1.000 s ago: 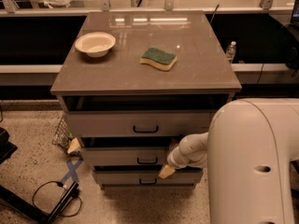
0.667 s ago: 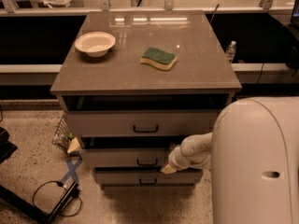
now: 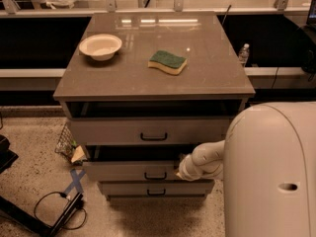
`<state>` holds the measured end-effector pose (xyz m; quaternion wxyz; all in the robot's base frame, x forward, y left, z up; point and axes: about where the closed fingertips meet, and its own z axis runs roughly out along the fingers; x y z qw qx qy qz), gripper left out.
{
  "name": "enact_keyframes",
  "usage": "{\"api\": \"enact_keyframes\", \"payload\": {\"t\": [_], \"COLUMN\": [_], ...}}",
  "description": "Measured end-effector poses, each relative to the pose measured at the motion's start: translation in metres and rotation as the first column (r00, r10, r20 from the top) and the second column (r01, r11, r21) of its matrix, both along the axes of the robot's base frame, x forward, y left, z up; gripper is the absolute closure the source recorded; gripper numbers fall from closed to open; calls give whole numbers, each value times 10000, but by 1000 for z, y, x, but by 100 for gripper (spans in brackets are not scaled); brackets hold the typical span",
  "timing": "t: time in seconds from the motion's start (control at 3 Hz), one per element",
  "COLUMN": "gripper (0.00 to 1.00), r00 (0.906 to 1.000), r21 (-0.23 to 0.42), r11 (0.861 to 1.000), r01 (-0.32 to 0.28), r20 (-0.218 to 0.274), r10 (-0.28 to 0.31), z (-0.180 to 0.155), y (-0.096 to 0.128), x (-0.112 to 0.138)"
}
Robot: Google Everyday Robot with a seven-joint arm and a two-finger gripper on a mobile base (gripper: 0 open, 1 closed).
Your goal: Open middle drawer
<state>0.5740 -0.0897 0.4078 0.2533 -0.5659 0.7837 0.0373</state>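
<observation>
The cabinet has three grey-beige drawers. The middle drawer has a small black bar handle and stands pulled out a little, with a dark gap above its front. My gripper is at the end of the white arm. It sits against the middle drawer's front, just right of the handle. The top drawer also stands slightly out. The bottom drawer sits below, set further back.
A white bowl and a green-and-yellow sponge lie on the cabinet top. My white body fills the lower right. Cables and a black stand lie on the floor at left, and a water bottle stands at back right.
The middle drawer's front has slid out toward me a little and the dark gap above it has widened. My gripper has stayed beside the handle.
</observation>
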Motion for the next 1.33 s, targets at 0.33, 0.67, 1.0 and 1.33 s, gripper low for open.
{"api": "enact_keyframes", "payload": {"t": [0.33,0.67,1.0,1.33], "gripper": [100,100,100,100], "r00": [10000,10000,9997,9997], "r21": [-1,-1,-56,-50], "r11": [10000,10000,9999,9999], "r01": [0,0,-124,-141], "r20": [-1,-1,-190,-189], "r10": [0,0,123,141], "z": [1,1,4,6], "y": [0,0,-6,-7], "x": [0,0,-23,-24]}}
